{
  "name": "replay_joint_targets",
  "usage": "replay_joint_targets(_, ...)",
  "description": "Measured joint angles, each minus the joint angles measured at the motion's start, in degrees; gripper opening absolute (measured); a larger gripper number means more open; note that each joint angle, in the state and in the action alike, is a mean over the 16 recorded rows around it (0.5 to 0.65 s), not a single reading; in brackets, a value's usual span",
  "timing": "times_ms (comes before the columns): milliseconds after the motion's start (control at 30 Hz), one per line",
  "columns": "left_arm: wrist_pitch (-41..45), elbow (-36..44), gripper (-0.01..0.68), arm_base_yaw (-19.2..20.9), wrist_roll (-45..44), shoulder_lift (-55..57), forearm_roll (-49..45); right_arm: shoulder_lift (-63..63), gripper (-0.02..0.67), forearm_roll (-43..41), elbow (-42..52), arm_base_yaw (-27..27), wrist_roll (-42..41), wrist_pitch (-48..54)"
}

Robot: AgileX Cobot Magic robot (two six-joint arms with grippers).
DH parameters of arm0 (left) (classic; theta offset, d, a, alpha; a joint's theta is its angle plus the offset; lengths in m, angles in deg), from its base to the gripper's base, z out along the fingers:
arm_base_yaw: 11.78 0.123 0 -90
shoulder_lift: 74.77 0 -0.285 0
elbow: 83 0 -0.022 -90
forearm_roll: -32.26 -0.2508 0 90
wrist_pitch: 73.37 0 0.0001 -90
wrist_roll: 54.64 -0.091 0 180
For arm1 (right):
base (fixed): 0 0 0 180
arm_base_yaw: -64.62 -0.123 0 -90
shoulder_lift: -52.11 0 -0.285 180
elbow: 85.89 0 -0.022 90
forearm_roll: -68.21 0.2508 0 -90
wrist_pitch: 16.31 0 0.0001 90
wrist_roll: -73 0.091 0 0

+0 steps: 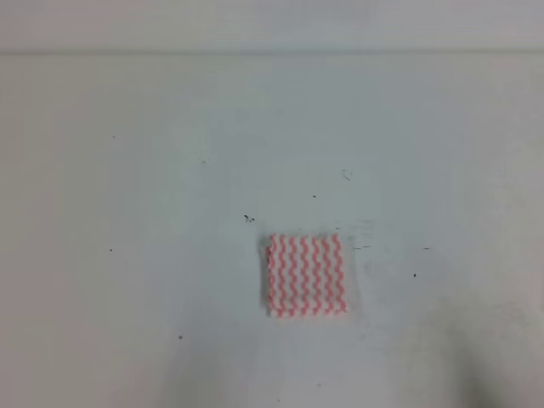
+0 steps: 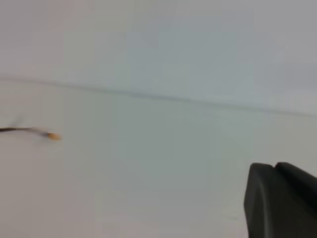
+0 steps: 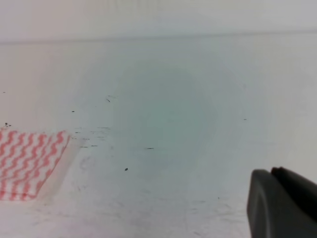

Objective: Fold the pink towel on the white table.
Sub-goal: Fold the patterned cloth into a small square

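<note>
The pink towel [image 1: 307,275] lies flat on the white table [image 1: 153,170] as a small, roughly square piece with pink-and-white wavy stripes, slightly right of centre and toward the front. The right wrist view has the pink towel [image 3: 29,163] at its left edge, well away from the one dark finger [image 3: 282,206] of my right gripper at bottom right. In the left wrist view only one dark finger [image 2: 280,203] of my left gripper shows over the bare table [image 2: 148,173]. Neither gripper appears in the exterior view, and nothing is seen held.
A thin dark wire with an orange tip [image 2: 52,135] lies at the left of the left wrist view. The table's far edge [image 1: 272,53] meets a pale wall. Small dark specks [image 1: 248,218] dot the surface near the towel.
</note>
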Motion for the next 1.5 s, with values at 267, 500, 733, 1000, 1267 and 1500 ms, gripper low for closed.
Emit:
replay_joint_targets(267, -1.68, -0.32, -0.006, 1.53, 12.45, 1.15, -14.94, -0.19, -0.018, 0.06, -0.22, 0.02, 0.00, 0.19)
replay_joint_targets(500, 19.48, -1.81, -0.006, 8.33, 48.36, 2.78, -51.87, 0.01, -0.018, -0.05, 0.07, -0.01, 0.01, -0.07)
replay_joint_targets(733, 39.53, -2.56, -0.006, 16.91, 78.30, 2.32, -81.92, 0.01, -0.018, -0.07, 0.00, -0.01, 0.01, -0.12)
replay_joint_targets(1000, 41.54, -1.06, -0.006, 20.91, 83.96, 0.20, -84.76, -0.16, -0.018, -0.03, -0.22, 0.01, 0.00, -0.05)
replay_joint_targets(1267, 41.35, 0.17, -0.006, 20.96, 83.69, -0.46, -86.90, -0.21, -0.018, -0.01, -0.29, 0.02, 0.00, -0.01)
replay_joint_targets(1500, 42.04, 0.43, -0.005, 20.96, 83.62, -0.68, -88.90, -0.21, -0.018, -0.01, -0.29, 0.02, 0.00, 0.05)
